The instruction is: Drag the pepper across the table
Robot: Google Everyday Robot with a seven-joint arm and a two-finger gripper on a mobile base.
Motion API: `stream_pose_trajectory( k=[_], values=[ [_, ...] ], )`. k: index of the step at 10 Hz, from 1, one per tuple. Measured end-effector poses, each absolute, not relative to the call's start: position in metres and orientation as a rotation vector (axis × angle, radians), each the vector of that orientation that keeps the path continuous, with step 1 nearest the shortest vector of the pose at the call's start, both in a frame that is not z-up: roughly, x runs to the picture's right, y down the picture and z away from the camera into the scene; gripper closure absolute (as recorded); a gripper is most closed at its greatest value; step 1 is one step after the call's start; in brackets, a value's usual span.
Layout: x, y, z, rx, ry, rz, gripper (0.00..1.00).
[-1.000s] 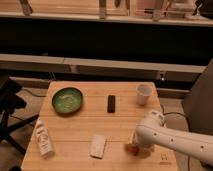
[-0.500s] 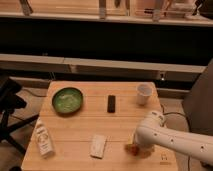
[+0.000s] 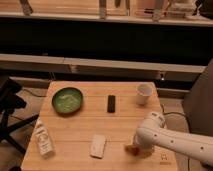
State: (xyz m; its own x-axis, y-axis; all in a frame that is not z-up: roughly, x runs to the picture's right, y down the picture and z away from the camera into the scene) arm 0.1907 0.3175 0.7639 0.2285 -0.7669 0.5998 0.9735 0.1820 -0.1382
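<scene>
Light wood is seen across the whole table (image 3: 75, 125), on which 6 things are laid out. Near the front right corner the gripper (image 3: 136, 145) is lowered to the tabletop at the end of a white arm (image 3: 175, 142), which is reached in from the right edge. The pepper (image 3: 130, 148) is found right at the gripper's tip, on its left and front side. It is seen only as a small red-orange patch on the wood, the rest being hidden by the arm's end. The 2 are seen touching or very nearly so. Whether the pepper is gripped or only pressed cannot be told, and the gripper's own state cannot be made out, since it is covered by the wrist. A flat white packet (image 3: 98, 146) is laid just left of the pepper, apart from it. A white bottle (image 3: 43, 139) is stood near the front left edge. A green bowl (image 3: 67, 99) is set at the back left and a black block (image 3: 111, 103) at the back centre. A white cup (image 3: 144, 93) is stood upright at the back right, well apart from the gripper.
</scene>
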Motion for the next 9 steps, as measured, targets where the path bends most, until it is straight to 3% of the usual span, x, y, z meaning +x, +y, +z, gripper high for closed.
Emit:
stream_pose_trajectory(
  k=[5, 6, 9],
  values=[
    [0.1920, 0.3221, 0.7652, -0.557, -0.453, -1.309, 0.20],
    [0.1922, 0.3229, 0.7655, -0.557, -0.454, -1.311, 0.24],
    [0.1946, 0.3253, 0.7657, -0.558, -0.456, -1.315, 0.52]
  ],
)
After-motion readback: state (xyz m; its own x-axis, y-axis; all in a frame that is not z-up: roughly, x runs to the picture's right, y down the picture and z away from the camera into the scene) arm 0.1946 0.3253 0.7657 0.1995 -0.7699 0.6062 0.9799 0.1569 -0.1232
